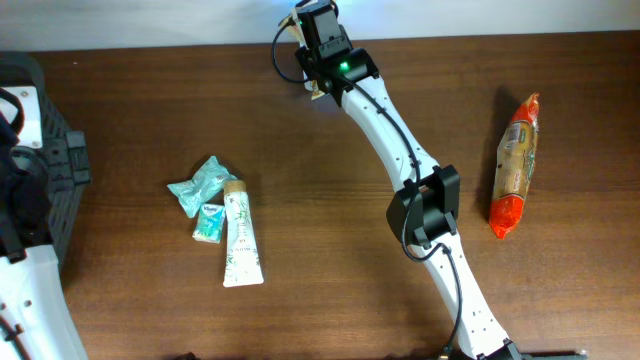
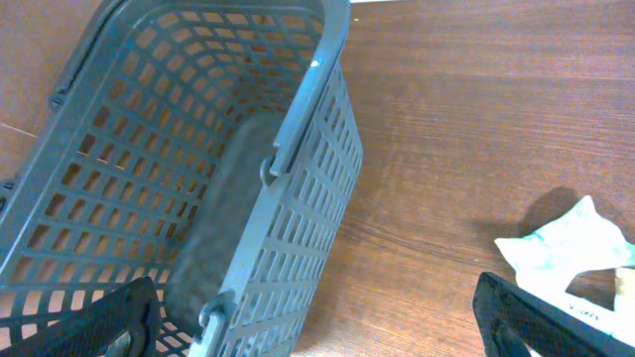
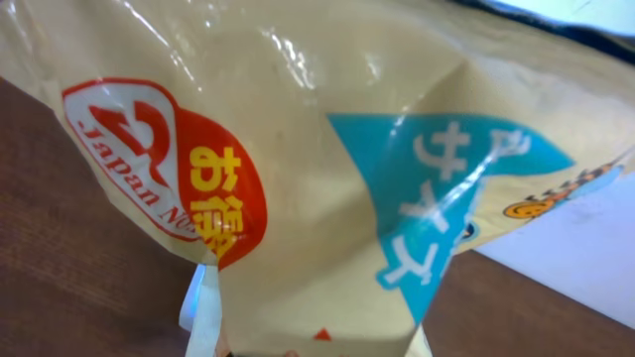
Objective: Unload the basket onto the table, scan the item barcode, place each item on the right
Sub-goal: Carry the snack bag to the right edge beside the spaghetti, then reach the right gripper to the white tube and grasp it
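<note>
While clamped by the right gripper [image 1: 306, 26], a snack packet [image 3: 317, 159] is held close against its wrist.
Glossy, crinkled beige film is printed red and blue.

White arm links [image 1: 375, 105], black joint housings [image 1: 425, 208] (one green light [image 1: 344, 68]), thin black cables [image 1: 456, 290].

My dark wood table [image 1: 300, 320] has a white tube [image 1: 241, 240] lying on it. Teal packets [image 1: 205, 185] touch its upper left, a grey basket [image 2: 303, 109] sits far left, and an orange snack bag [image 1: 515, 165] far right.
</note>
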Tool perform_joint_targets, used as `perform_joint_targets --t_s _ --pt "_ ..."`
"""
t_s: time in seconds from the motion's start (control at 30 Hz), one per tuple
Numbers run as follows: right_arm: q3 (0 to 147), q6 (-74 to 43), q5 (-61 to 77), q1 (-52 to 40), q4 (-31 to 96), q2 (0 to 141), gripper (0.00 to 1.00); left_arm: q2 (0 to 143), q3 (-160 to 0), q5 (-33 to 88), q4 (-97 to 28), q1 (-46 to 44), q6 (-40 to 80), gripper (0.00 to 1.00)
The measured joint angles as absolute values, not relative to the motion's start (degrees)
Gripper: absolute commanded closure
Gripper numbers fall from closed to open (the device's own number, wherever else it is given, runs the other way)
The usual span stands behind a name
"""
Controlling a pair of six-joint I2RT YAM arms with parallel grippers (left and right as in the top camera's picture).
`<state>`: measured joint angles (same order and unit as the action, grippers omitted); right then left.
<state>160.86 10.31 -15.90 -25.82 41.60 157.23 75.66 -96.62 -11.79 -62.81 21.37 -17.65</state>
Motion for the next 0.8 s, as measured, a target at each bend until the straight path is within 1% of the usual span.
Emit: perform_joint_targets --t_s 0.03,0.07,0.1,0.13,0.2,0.3,0.37,0.4,0.47,0.5,0.53,0.57,0.6,0.67,0.73,0.8 --pt "160.86 10.2 -15.92 -25.93 44.58 157.01 0.96 75.66 -96.62 -11.79 -62.78 21.37 -17.65 0.01" --pt "160.86 8.32 -14.83 -25.91 52.36 156.05 0.96 75.66 -96.62 -11.79 -62.72 21.37 -17.65 0.01" --pt "160.83 6.76 -13.5 -25.87 56.27 154.93 0.96 75.66 -96.62 -11.79 -62.85 21.37 -17.65 0.01" --pt "160.77 5.04 -10.96 -25.5 61.78 153.21 0.96 75.66 -96.62 -11.81 -62.78 21.37 -17.65 0.01" --pt "160.75 -1.17 -2.31 -23.31 77.01 145.71 0.96 75.66 -96.62 -11.81 -62.72 21.37 -17.65 0.01" --pt "161.18 -5.65 5.96 -13.74 96.99 137.01 0.96 75.66 -96.62 -11.81 -62.76 21.37 -17.65 0.01" --pt "157.93 -8.25 6.52 -6.37 96.84 136.55 0.96 75.66 -96.62 -11.79 -62.83 21.37 -17.65 0.01" --pt "156.27 -9.02 5.98 -4.91 96.99 136.57 0.96 75.66 -96.62 -11.79 -62.83 21.37 -17.65 0.01" --pt "147.85 -10.61 2.44 -0.05 96.86 136.99 0.96 75.66 -96.62 -11.79 -62.83 21.37 -17.65 0.01" --pt "140.9 -10.76 1.15 2.74 94.15 136.92 0.6 75.66 -96.62 -11.77 -62.81 21.37 -17.65 0.01" --pt "135.24 -10.81 0.43 4.78 92.23 137.05 0.29 75.66 -96.62 -11.81 -62.94 21.37 -17.65 0.01" --pt "131.02 -11.16 0.16 6.22 89.65 137.08 0.18 75.66 -96.62 -11.79 -62.81 21.37 -17.67 0.01" --pt "124.9 -11.33 -0.43 9.37 88.4 137.23 0.1 75.66 -96.62 -11.79 -62.78 21.37 -17.65 0.01" --pt "124.92 -11.44 0.47 12.34 89.76 137.23 0.04 75.66 -96.62 -11.79 -62.78 21.37 -17.65 0.01" --pt "130.63 -11.42 2.31 14.0 92.4 137.36 0.01 75.66 -96.62 -11.81 -62.92 21.37 -17.65 0.01" --pt "142.58 -10.2 7.29 13.34 93.8 137.03 0.01 75.66 -96.62 -11.79 -62.78 21.37 -17.65 0.01"
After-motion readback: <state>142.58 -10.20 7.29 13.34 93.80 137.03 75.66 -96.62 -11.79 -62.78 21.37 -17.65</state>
